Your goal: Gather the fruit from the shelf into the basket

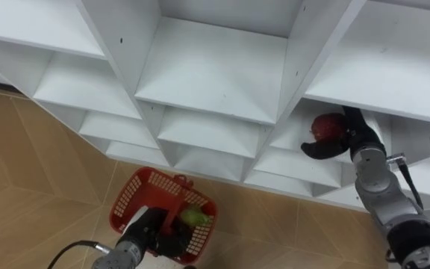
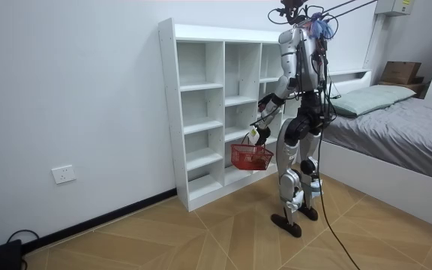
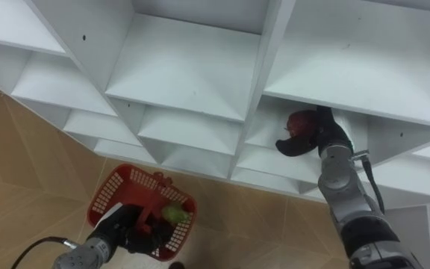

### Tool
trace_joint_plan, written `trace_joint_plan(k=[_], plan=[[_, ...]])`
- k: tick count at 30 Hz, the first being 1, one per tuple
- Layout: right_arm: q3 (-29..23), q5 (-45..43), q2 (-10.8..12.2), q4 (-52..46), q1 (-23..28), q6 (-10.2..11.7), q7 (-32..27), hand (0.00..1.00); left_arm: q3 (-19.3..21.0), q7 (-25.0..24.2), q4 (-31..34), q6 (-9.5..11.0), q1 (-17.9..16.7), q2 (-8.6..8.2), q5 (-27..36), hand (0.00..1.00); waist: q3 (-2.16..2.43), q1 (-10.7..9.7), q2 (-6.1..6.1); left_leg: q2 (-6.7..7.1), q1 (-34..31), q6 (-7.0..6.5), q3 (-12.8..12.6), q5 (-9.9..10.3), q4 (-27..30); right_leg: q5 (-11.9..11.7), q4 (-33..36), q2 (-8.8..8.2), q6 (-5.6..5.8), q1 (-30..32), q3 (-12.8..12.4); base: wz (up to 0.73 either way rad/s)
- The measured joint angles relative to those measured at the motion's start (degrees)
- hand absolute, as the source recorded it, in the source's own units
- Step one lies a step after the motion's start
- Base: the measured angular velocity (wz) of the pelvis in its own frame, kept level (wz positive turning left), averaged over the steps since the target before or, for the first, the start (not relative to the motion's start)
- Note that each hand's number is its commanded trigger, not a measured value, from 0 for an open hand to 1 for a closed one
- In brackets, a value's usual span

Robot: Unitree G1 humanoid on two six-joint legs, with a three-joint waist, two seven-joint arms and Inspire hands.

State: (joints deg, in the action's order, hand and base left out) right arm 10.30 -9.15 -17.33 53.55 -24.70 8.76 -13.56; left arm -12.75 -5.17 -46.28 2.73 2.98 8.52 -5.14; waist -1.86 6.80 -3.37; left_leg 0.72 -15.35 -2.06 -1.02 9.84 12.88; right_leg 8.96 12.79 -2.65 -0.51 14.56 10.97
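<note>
My right hand (image 1: pixel 349 137) reaches into a compartment of the white closet (image 1: pixel 215 82) on the right side, its fingers and thumb open on either side of a red apple (image 1: pixel 325 127) just above the shelf board. My left hand (image 1: pixel 149 228) hangs low at the lower left, shut on the handle of a red mesh basket (image 1: pixel 129 196). A green fruit (image 1: pixel 192 217) lies inside the basket. In the room view I stand facing the closet (image 2: pixel 201 112), with the basket (image 2: pixel 250 156) held in front of it at thigh height.
The closet's other compartments in view hold nothing. Wooden parquet floor (image 1: pixel 21 172) spreads below and to the left. In the room view a bed (image 2: pixel 396 112) stands behind me at that view's right, and a wall socket (image 2: pixel 64 174) sits at its left.
</note>
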Motion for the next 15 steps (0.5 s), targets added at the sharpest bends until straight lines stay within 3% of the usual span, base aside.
trace_joint_plan(k=[15], plan=[[0.23, -0.44, -0.01, 0.87, 0.00, 0.18, -0.47, 0.00, -0.06, 1.17, 0.00, 0.51, 0.05, 0.06, 0.01, 1.00, 0.04, 0.11, -0.16, -0.01, 0.04, 0.00, -0.30, 0.00, -0.02, -0.02, 0.11, 0.00, -0.03, 0.08, -0.20, 0.00]])
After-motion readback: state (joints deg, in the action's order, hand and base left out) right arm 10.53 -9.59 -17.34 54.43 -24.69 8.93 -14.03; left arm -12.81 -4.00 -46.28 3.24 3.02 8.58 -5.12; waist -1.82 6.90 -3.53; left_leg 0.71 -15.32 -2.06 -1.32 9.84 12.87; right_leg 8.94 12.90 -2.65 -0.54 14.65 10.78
